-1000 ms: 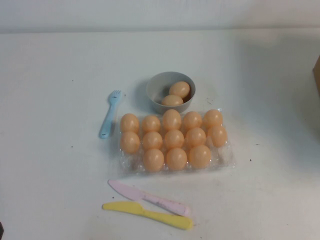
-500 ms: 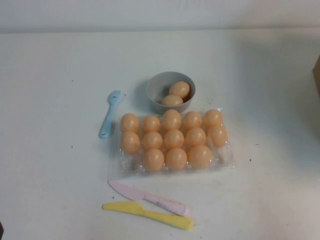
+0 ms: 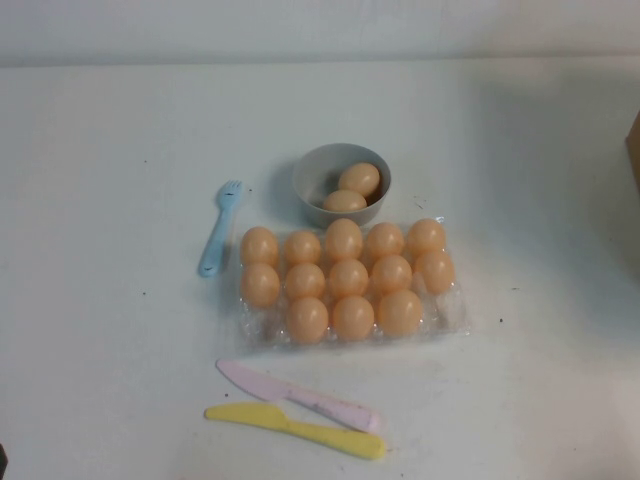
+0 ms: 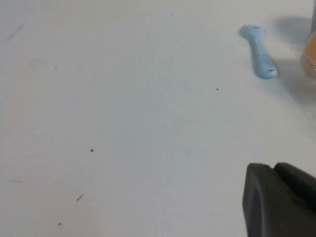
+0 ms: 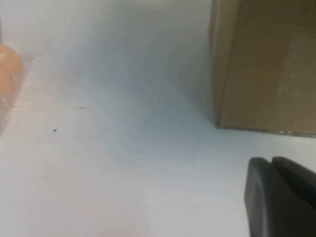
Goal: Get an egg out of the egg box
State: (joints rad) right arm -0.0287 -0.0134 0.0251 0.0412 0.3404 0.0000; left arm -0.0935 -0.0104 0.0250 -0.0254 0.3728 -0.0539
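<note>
This looks like a robot test bench set up as a pretend kitchen, not a real one. The plain white bench (image 3: 110, 330) is bare and faintly specked, backed by a blank pale wall (image 3: 320, 25). On it lie toy-like plastic utensils: a light blue plastic fork (image 3: 218, 240), a pink plastic knife (image 3: 298, 396) and a yellow plastic knife (image 3: 295, 429). A brown cardboard box (image 5: 264, 64) stands at the bench's edge, well ahead of the right gripper (image 5: 281, 197), whose dark casing intrudes into its wrist view, as the left gripper (image 4: 279, 200) does in its own.
</note>
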